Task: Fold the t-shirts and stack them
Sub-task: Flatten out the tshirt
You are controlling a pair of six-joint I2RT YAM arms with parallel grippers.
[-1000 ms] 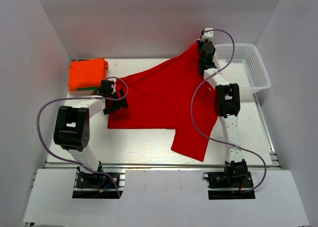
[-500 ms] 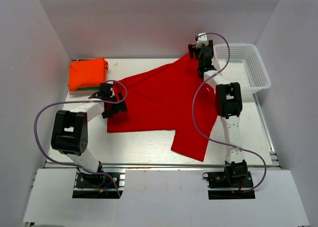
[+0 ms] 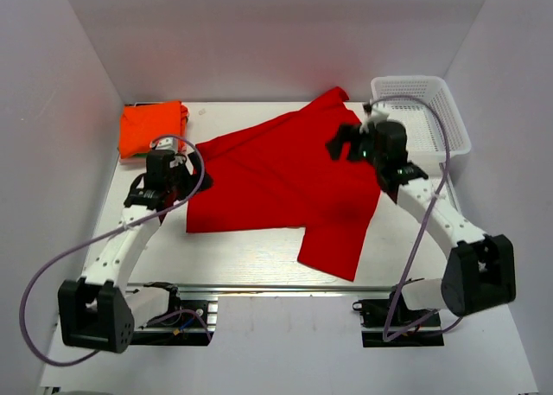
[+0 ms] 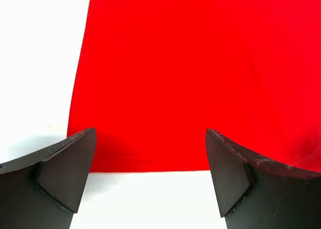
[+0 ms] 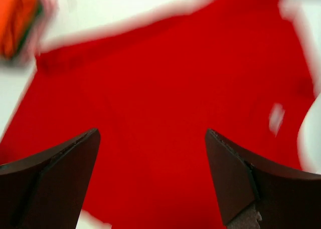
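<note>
Left gripper [image 3: 183,183] hangs with its jaws spread wide and nothing between them, at the left edge of the red t-shirt [image 3: 276,179], in the left-centre of the overhead view. Its own camera shows the left gripper [image 4: 150,134] above a corner of the red t-shirt [image 4: 190,63]: cloth fills the upper right of that frame, and white table [image 4: 40,63] shows at the left and along the bottom. Whether the fingers [image 4: 70,164] touch the cloth cannot be told.

Right gripper [image 3: 344,143] is likewise wide open and empty, over the upper right part of the shirt. In the overhead view the shirt lies spread on the table [image 3: 242,257], its long axis running from lower left to upper right. One narrow end points at the upper right, just beside the white mesh basket [image 3: 415,79]. A broad flap reaches down to the lower middle of the frame.

A folded orange t-shirt [image 3: 151,127] sits at the upper left, apart from the red one and just above the left gripper.

From the right wrist, the right gripper [image 5: 152,134] looks down on the red t-shirt [image 5: 165,98], which fills most of the frame. That picture is smeared: a small white tag [image 5: 276,118] at the right and the orange t-shirt [image 5: 17,18] in the upper left corner are only blurs. Part of the shirt under the right arm is hidden in the overhead view.
</note>
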